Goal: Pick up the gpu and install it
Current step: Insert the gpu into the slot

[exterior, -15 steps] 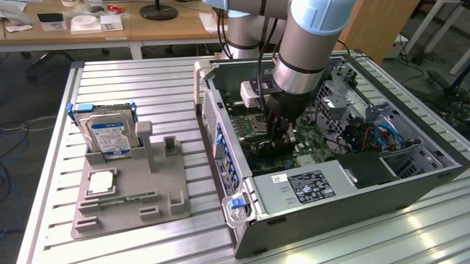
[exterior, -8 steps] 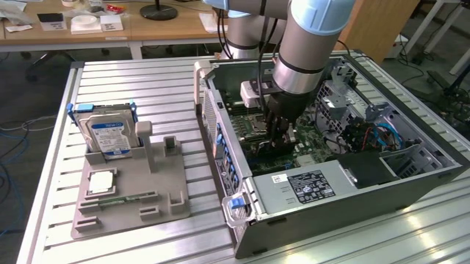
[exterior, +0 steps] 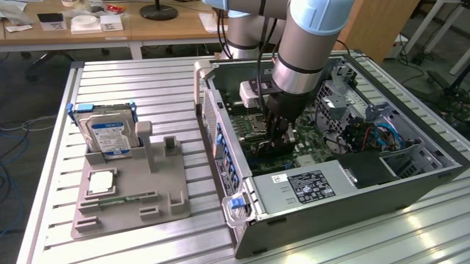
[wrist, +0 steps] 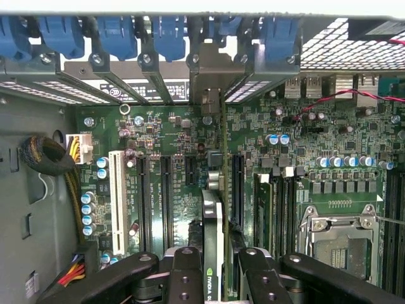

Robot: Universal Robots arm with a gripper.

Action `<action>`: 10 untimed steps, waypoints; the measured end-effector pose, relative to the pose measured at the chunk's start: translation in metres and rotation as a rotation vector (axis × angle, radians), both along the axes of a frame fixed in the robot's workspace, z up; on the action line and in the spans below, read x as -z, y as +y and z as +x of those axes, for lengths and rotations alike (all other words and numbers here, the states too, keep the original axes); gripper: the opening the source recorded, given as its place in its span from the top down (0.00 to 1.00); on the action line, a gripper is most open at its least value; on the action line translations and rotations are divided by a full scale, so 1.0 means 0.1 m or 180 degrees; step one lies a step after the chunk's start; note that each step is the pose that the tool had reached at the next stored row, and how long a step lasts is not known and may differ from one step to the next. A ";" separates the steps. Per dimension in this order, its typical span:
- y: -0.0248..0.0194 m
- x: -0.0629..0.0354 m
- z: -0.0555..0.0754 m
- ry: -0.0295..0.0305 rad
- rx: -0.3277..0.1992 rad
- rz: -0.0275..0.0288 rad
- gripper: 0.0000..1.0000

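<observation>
The claw is down inside the open case, its two black fingers closed partway on the gpu — one finger on each face of the thin card, which stands on edge between them. Seen from the wrist, the card runs straight ahead of the claw over the motherboard, in line with the long black slots that lie just to either side of it, and its silver bracket at the far end meets the row of rear slot openings under the blue latches. Whether the card's lower edge is fully seated in a slot cannot be told. A white slot lies further off to one side of the claw, and the empty CPU socket sits close on the other side. In the exterior view the arm comes down from above into the middle of the case, with the claw just beside the power supply — the grey box with the black label. Well apart from the claw, toward the exterior view's left, a grey holder rests on the slatted surface, carrying a hard drive upright in a blue frame.
</observation>
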State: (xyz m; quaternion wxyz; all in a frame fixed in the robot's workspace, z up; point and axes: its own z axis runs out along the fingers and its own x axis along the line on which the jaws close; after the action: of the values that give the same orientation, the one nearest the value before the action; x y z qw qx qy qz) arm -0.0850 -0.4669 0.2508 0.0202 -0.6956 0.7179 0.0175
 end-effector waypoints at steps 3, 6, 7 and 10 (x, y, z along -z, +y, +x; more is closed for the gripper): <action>0.000 0.005 0.00 0.0000 0.0000 0.0000 0.74; 0.001 0.006 0.00 -0.0001 0.0000 0.0000 0.74; 0.001 0.009 0.00 -0.0001 0.0000 0.0000 0.74; 0.001 0.025 0.00 -0.0002 0.0000 0.0002 0.74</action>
State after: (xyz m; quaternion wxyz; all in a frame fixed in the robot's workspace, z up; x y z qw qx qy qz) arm -0.0849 -0.4668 0.2483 0.0206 -0.6957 0.7179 0.0175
